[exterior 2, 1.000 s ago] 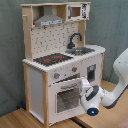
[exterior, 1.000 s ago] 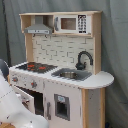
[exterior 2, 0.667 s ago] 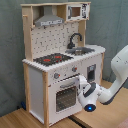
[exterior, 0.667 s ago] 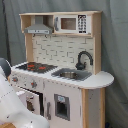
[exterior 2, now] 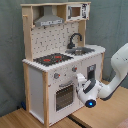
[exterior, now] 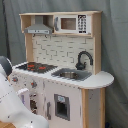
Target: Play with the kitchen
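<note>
The kitchen point(exterior: 65, 50) is a tall white and light-wood toy with a grey hood point(exterior: 37, 29), a black-red hob point(exterior: 37, 66), a black faucet point(exterior: 82, 60) and a sink point(exterior: 70, 75). In the second exterior view the kitchen point(exterior 2: 50, 35) shows its windowed oven door point(exterior 2: 64, 95) and knobs point(exterior 2: 56, 76). My gripper point(exterior 2: 79, 80) is right at the front panel, just right of the oven door's top and below a knob point(exterior 2: 74, 69). My white arm point(exterior: 15, 107) fills the first exterior view's lower left and hides part of the oven front.
A grey curtain point(exterior: 115, 60) hangs behind the kitchen. The toy stands on a wooden surface point(exterior 2: 105, 112). A small microwave point(exterior: 70, 23) sits on the top shelf beside the hood. My arm's upper link point(exterior 2: 120, 60) reaches in from the second exterior view's right.
My arm has shifted a little; the gripper has come up and closer to the kitchen's front panel beside the oven door. The oven door has swung further shut and is now nearly closed.
</note>
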`<action>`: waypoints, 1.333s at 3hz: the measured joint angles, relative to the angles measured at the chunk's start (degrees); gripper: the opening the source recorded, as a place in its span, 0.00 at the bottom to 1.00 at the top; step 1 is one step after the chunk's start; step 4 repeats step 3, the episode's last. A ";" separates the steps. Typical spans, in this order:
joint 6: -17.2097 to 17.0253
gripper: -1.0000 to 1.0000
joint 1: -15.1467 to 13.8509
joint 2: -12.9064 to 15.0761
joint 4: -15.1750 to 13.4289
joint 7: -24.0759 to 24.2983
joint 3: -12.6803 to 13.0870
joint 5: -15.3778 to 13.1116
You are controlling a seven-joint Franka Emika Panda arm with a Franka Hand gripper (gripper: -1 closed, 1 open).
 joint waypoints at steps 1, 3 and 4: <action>-2.30 1.00 3.40 3.14 -2.49 -0.17 0.54 -0.09; -6.68 1.00 11.45 9.86 -5.34 -1.87 0.58 -2.96; -6.68 1.00 11.45 9.86 -5.34 -1.87 0.58 -2.96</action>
